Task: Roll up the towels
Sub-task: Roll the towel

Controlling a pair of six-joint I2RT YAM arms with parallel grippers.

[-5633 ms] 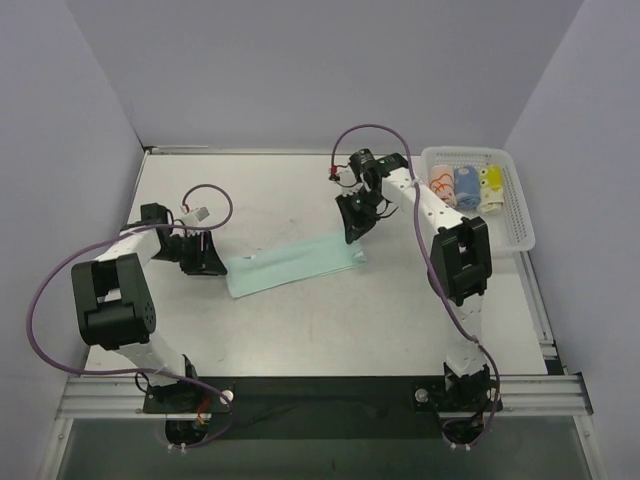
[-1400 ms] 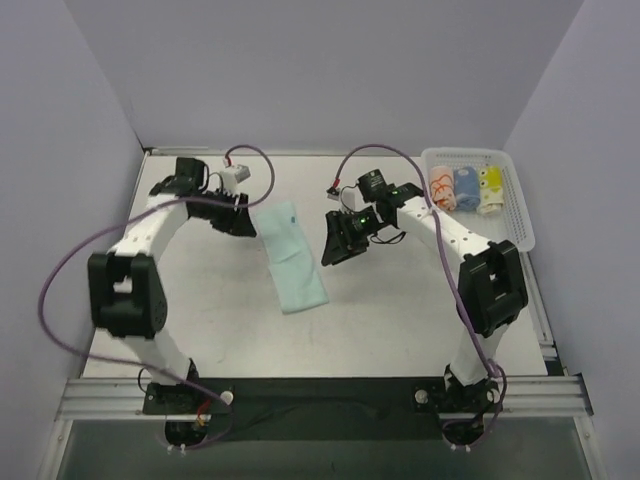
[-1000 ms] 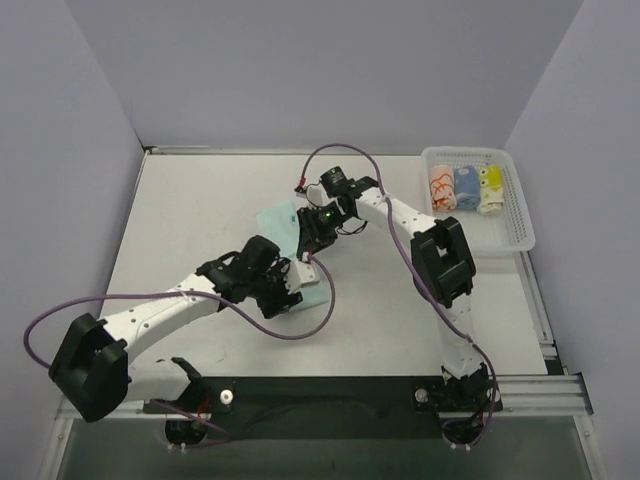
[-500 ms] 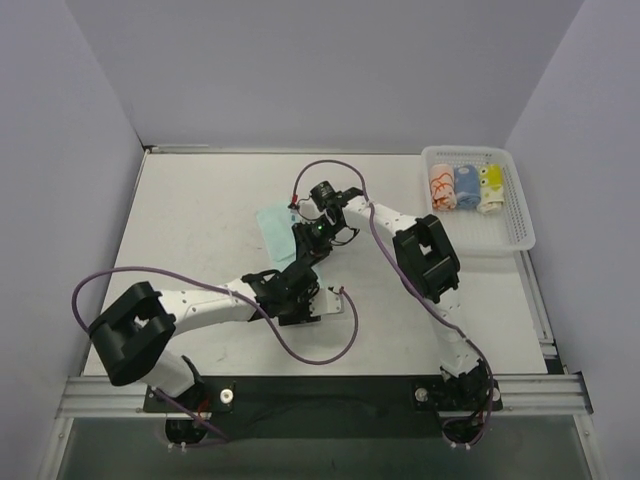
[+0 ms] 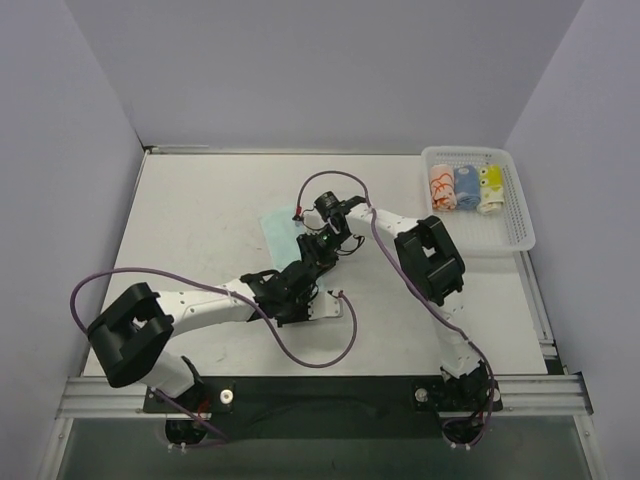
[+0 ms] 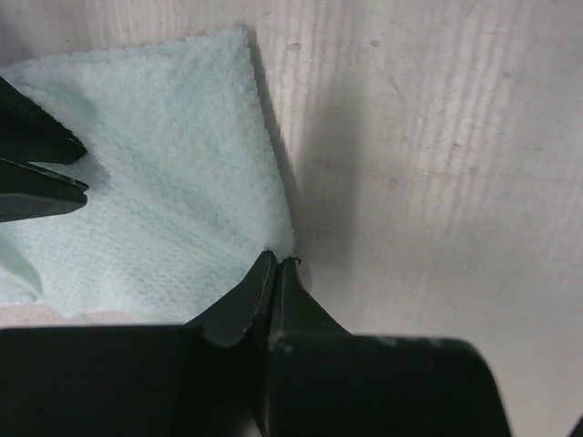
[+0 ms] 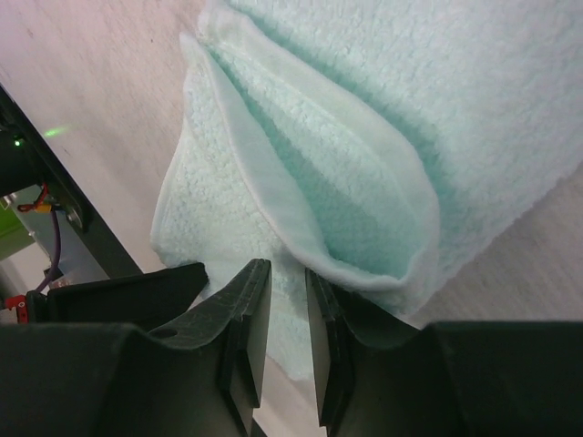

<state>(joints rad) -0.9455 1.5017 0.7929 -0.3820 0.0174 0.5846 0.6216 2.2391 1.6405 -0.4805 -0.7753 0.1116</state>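
Note:
A pale mint-green towel (image 5: 275, 222) lies mid-table, its near end hidden under both grippers. My left gripper (image 5: 303, 285) is at the towel's near left corner. In the left wrist view its jaws (image 6: 276, 258) are pressed together on the towel's (image 6: 164, 182) edge. My right gripper (image 5: 314, 252) is just beyond it. In the right wrist view it (image 7: 287, 273) has both fingers beside a raised fold of the towel (image 7: 364, 109), with the jaws narrowly apart on a layer of cloth. Its fingertips (image 6: 41, 173) show at the left of the left wrist view.
A white slotted basket (image 5: 520, 225) at the back right holds three rolled towels: white-with-orange (image 5: 440, 187), blue (image 5: 466, 185) and yellow (image 5: 490, 187). Purple cables loop near both arms. Walls close in the table on three sides.
The towel was turned from lying across the table to lying lengthwise. My left arm swung from the far left to its near end, and the right gripper moved onto it. Both have barely moved in the last half second.

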